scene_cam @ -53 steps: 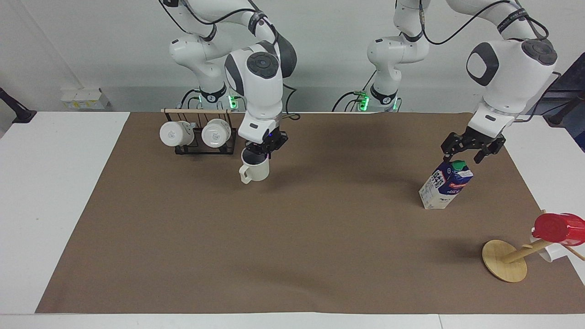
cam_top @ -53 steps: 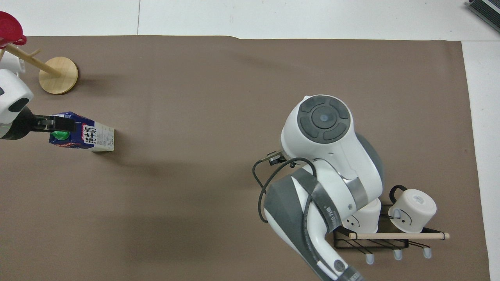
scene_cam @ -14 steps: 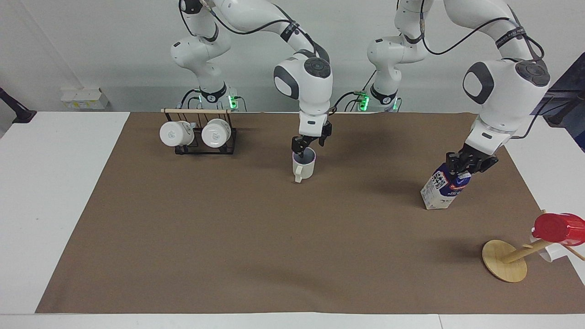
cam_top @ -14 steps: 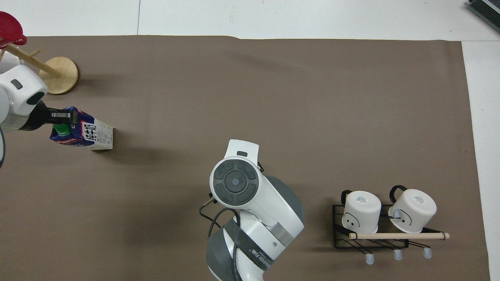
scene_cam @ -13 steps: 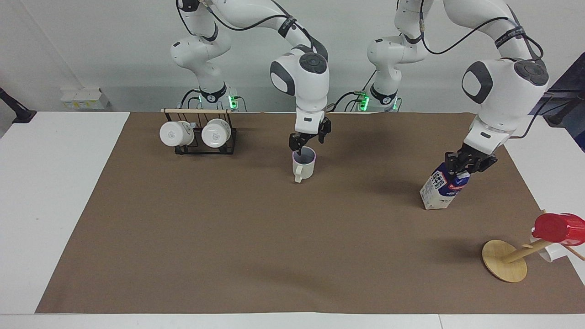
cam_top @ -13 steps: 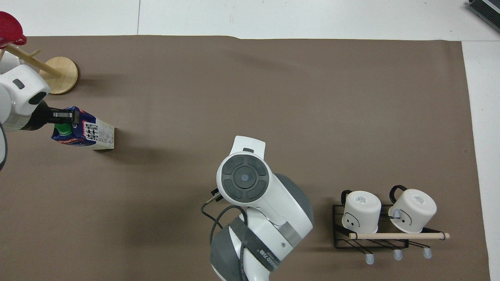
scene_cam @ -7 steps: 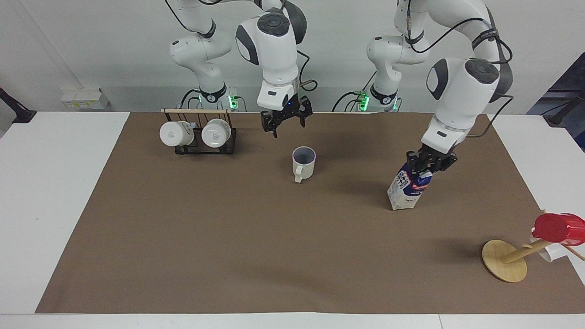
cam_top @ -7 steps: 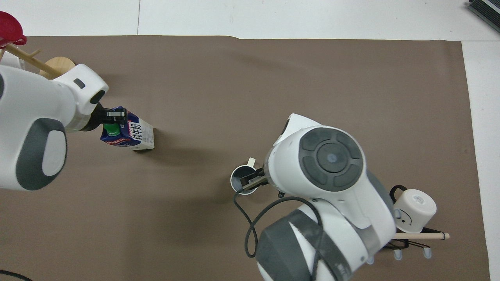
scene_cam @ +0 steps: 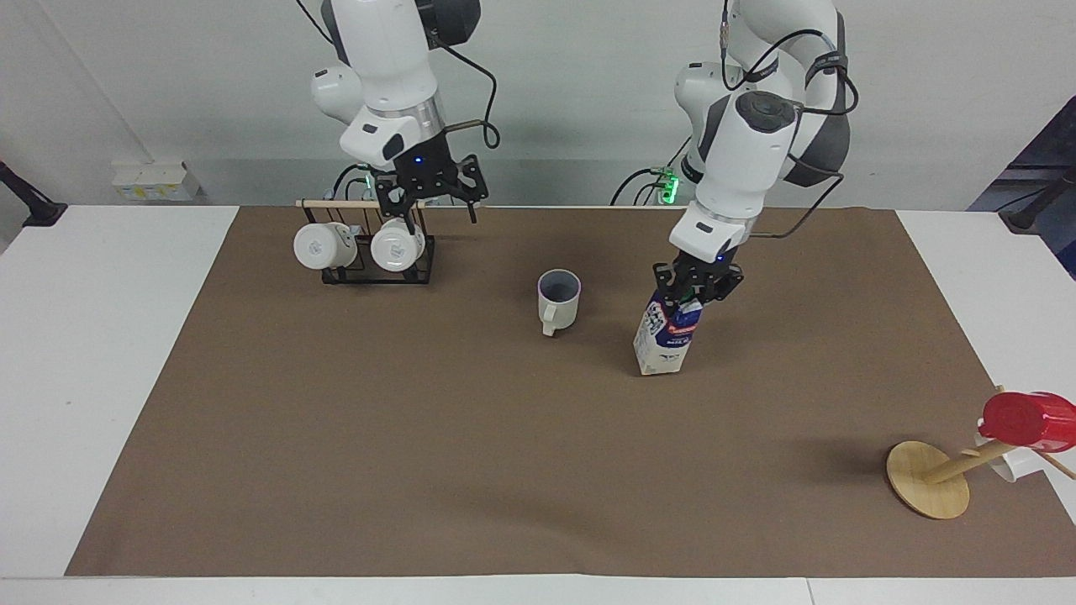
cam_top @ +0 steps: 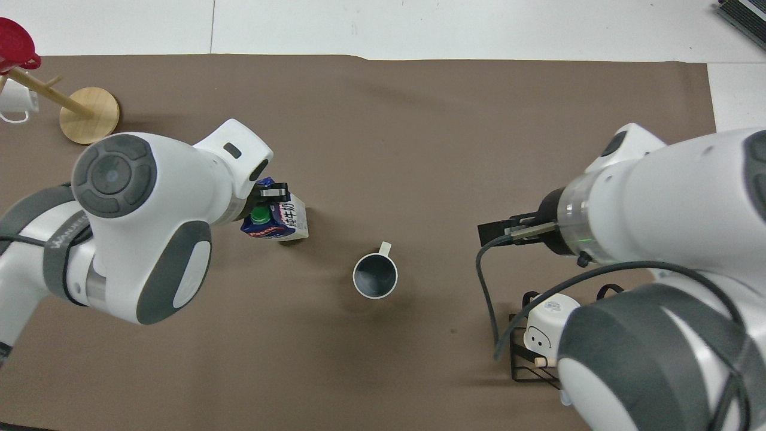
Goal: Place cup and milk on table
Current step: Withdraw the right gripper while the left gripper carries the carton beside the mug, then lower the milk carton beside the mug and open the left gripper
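While the cup (scene_cam: 559,299) stands upright and free on the brown sheet of the worktop (scene_cam: 76,353), handle turned away from the robots, the milk (scene_cam: 667,334) is the step in hand: the left gripper (scene_cam: 696,284) has its fingers clenched on the carton's gable top, and the carton leans, its top tipped toward the left arm's end. Whether its base touches the sheet or hangs just above it cannot be read from either view. It sits beside the cup, toward the left arm's end and slightly farther from the robots. By the look of it, the cup's placing is done and the carton's is nearly so. The next move calls for bringing the carton square and flat on its base before the fingers let go, since a release at this lean could tip it toward the cup. The right gripper (scene_cam: 431,192) is moving through the air over the mug rack (scene_cam: 370,252), fingers spread and grasping nothing. In the overhead view the left arm's bulk covers the carton's near side and the right arm hides most of the rack, leaving one printed mug (cam_top: 547,326) partly seen. At the left arm's end, the red cup (scene_cam: 1027,420) on its wooden stand (scene_cam: 927,479) is partly cut off at the frame's edge.
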`<move>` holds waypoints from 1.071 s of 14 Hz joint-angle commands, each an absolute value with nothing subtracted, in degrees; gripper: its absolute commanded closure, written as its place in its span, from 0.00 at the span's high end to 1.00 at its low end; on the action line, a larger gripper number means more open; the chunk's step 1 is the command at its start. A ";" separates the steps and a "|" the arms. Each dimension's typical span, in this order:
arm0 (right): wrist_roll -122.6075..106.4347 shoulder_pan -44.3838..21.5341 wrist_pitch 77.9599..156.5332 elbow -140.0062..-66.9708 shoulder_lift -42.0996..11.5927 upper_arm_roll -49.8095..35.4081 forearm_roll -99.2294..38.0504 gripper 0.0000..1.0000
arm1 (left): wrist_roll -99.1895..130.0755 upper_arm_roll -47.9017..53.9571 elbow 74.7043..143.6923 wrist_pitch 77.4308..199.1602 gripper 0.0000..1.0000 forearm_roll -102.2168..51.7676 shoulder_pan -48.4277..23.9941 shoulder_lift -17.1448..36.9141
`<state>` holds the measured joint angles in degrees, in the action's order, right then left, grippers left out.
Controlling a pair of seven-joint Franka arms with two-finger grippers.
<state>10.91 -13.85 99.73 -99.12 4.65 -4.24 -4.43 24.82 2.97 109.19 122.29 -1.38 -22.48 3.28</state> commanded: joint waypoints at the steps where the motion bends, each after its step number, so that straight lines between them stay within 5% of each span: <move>1: 11.16 -10.12 95.64 -95.20 4.22 -3.87 -3.18 1.00 | 27.51 1.93 110.65 123.40 0.34 -0.97 -25.66 2.46; 12: 10.90 0.96 86.22 -86.84 5.97 -3.25 1.06 1.00 | 29.00 2.02 116.80 124.98 0.38 -0.97 -31.37 -0.44; 13: 10.72 1.75 86.13 -87.27 6.76 -2.64 0.53 1.00 | 29.09 2.02 116.98 125.24 0.43 -0.97 -31.46 -0.44; 15: 10.55 1.84 85.96 -88.41 7.38 -2.02 0.61 1.00 | 29.18 2.02 116.98 125.07 0.77 -0.97 -31.46 -0.44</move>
<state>10.91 1.15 86.65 -87.11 6.19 -2.22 1.06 28.21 2.99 114.54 123.49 -1.38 -30.28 0.95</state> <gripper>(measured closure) 0.000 0.590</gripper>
